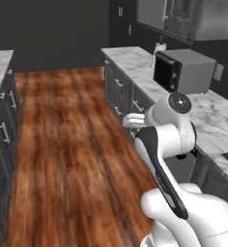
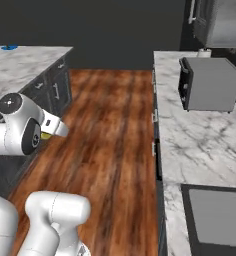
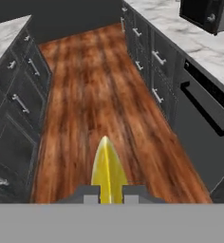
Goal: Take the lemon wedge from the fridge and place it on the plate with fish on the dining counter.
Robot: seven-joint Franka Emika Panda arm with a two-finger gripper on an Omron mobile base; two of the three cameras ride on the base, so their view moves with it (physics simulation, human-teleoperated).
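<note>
A white robot arm stands in a kitchen aisle over a wooden floor (image 3: 99, 109). Its hand (image 3: 109, 193) is clenched on the lemon wedge (image 3: 107, 171), a thin yellow sliver pinched between the fingertips. In the right base view the wedge peeks out yellow beside the wrist. Being tiny, it could slip and drop during travel. A blue plate (image 2: 10, 48) sits far off on the left marble surface (image 2: 25, 65); its contents are too small to tell.
</note>
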